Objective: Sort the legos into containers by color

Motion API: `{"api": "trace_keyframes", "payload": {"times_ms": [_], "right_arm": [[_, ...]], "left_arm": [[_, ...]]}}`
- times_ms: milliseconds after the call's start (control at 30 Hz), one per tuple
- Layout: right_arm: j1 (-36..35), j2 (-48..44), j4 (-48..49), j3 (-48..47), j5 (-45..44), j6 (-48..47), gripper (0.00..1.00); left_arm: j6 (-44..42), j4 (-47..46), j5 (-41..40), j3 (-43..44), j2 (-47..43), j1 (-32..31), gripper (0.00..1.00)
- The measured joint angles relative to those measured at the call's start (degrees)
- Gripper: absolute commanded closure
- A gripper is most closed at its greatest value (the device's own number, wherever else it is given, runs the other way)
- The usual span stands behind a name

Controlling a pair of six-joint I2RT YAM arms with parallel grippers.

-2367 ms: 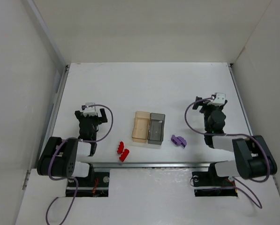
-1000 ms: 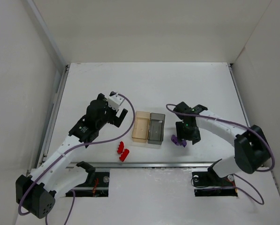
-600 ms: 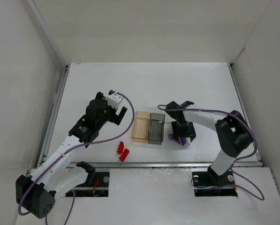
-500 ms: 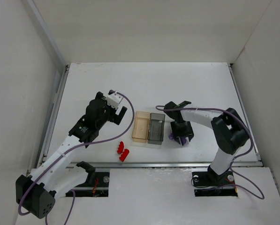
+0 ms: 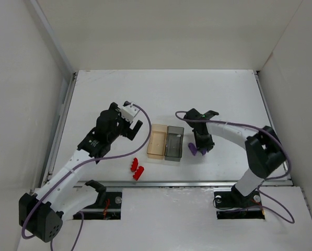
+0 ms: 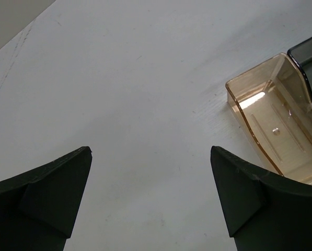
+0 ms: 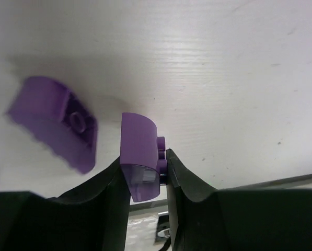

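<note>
Right wrist view: right gripper (image 7: 145, 170) clamps a likely light, rigid purple lego (image 7: 138, 138) by its sides beside the grey container (image 5: 174, 145); left gripper (image 6: 150, 151) gapes.

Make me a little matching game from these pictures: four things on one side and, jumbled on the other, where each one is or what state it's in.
Things
1. right gripper
2. left gripper
3. red bricks
4. amber bin

Places and states
A. empty inside
B. open, above the table
C. shut on a purple brick
D. lying side by side on the table, near its front edge

Pairs: 1-C, 2-B, 3-D, 4-A
</note>
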State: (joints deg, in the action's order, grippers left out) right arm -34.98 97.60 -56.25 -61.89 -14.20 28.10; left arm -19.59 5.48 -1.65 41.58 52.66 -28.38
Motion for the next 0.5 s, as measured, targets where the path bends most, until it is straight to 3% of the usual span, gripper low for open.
{"api": "trace_keyframes", "payload": {"times_ms": [200,400,467,500], "right_arm": [[-4.3,-13.8,7.5,-4.2,-0.5,2.0,1.00],[-6.8,-9.9,17.3,-7.6,6.0,1.9,1.00],[-6.8,-6.5,18.1,-7.6,7.7,1.9,0.84],[-6.9,-5.1,18.3,-7.6,8.4,1.9,0.61]], "left_arm": [[-1.6,0.4,4.3,-0.3,1.5,0.0,0.06],[-1.7,1.5,6.8,-0.8,2.3,0.0,0.06],[-1.7,1.8,7.3,-0.8,2.4,0.0,0.06],[-1.7,1.9,7.5,-0.9,2.4,0.0,0.06]]}}
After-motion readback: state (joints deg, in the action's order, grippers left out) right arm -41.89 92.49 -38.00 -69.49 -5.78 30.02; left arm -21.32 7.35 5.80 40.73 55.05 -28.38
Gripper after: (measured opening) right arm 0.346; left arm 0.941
